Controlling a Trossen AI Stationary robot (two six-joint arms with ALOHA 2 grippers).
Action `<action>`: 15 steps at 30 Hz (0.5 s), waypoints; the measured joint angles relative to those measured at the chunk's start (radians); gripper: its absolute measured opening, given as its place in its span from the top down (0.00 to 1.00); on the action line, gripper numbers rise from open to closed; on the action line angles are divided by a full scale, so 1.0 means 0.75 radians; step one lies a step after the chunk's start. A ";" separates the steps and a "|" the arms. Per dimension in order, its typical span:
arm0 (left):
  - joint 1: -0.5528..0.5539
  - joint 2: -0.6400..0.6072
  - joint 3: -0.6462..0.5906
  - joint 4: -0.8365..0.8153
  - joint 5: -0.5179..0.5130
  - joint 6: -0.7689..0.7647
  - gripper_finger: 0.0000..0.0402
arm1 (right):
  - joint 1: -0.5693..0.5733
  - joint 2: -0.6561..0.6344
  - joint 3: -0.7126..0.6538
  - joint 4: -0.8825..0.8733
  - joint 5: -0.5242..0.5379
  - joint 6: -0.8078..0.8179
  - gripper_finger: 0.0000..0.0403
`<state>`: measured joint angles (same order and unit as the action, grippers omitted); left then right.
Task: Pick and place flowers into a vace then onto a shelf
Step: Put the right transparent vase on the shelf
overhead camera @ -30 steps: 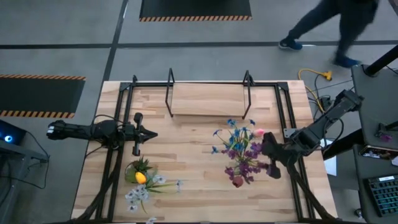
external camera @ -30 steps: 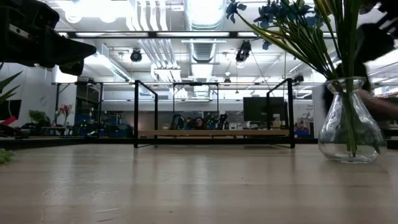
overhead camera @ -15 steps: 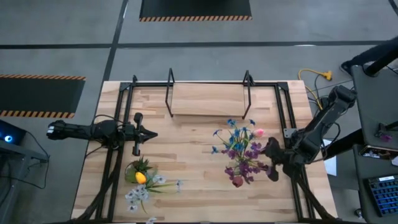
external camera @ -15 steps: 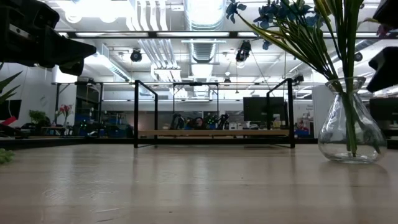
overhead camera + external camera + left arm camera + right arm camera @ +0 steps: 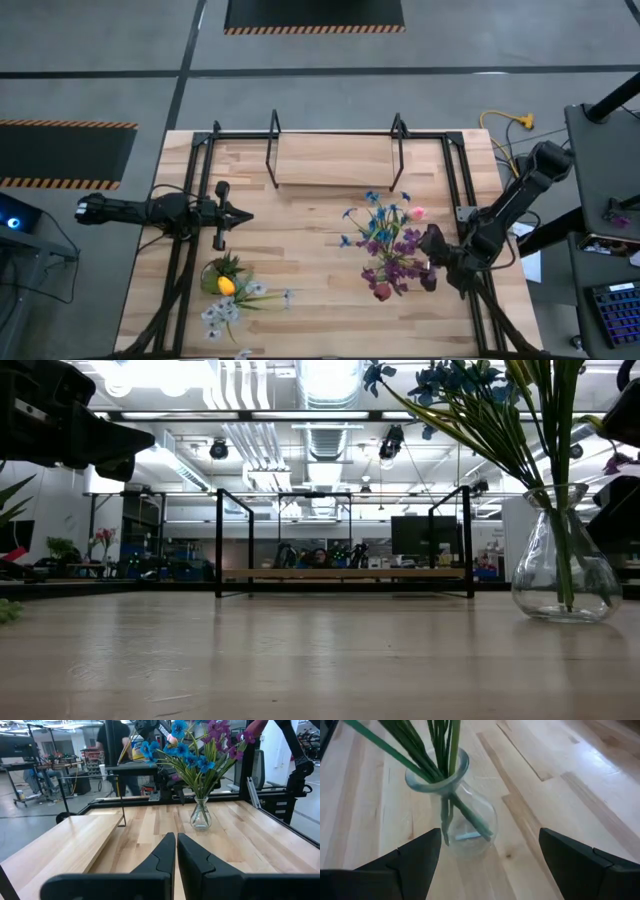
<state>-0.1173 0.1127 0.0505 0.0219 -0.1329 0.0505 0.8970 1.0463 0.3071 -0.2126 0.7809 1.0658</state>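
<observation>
The clear glass vace (image 5: 456,817) stands on its base on the table's right half, holding a bunch of flowers (image 5: 388,245) with blue, purple, pink and dark red heads, their green stems (image 5: 437,750) in its neck. My right gripper (image 5: 490,857) is open just right of the vace (image 5: 392,268), slanting down at it, one finger on either side and short of the glass. Far off at the table's left, my left gripper (image 5: 238,215) is shut and level (image 5: 176,855). The shelf (image 5: 335,160) stands at the far middle.
White loose flowers (image 5: 225,312) lie on the table near the front left, beside a leafy green plant (image 5: 226,272) with a yellow head. Black frame rails (image 5: 455,190) run along both table sides. A person (image 5: 117,750) stands beyond the table's right side.
My right gripper has sunk toward the table and edged in toward the vace, rolling its wrist as it went. Its fingers have stayed open. The vace and flowers have not moved.
</observation>
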 joint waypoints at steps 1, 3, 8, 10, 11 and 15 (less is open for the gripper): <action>0.000 0.000 0.000 0.000 0.000 0.000 1.00 | 0.001 0.014 -0.007 0.025 0.006 -0.008 0.19; 0.000 0.000 0.000 0.000 0.000 0.000 1.00 | 0.000 0.039 -0.016 0.074 0.007 -0.036 0.19; 0.001 0.000 0.000 0.000 0.000 0.000 1.00 | 0.001 0.062 0.028 0.093 -0.104 -0.046 0.19; 0.001 0.000 0.000 0.000 0.000 0.000 1.00 | 0.005 0.057 0.069 0.074 -0.190 -0.048 0.19; 0.000 0.000 0.000 0.000 0.000 0.000 1.00 | 0.014 0.055 0.094 0.050 -0.218 -0.048 0.19; 0.001 0.000 0.000 -0.001 0.000 0.000 1.00 | 0.064 0.055 0.230 -0.153 -0.244 -0.029 0.19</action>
<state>-0.1169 0.1127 0.0505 0.0216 -0.1329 0.0505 0.9447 1.0877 0.4796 -0.3275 0.5976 1.0439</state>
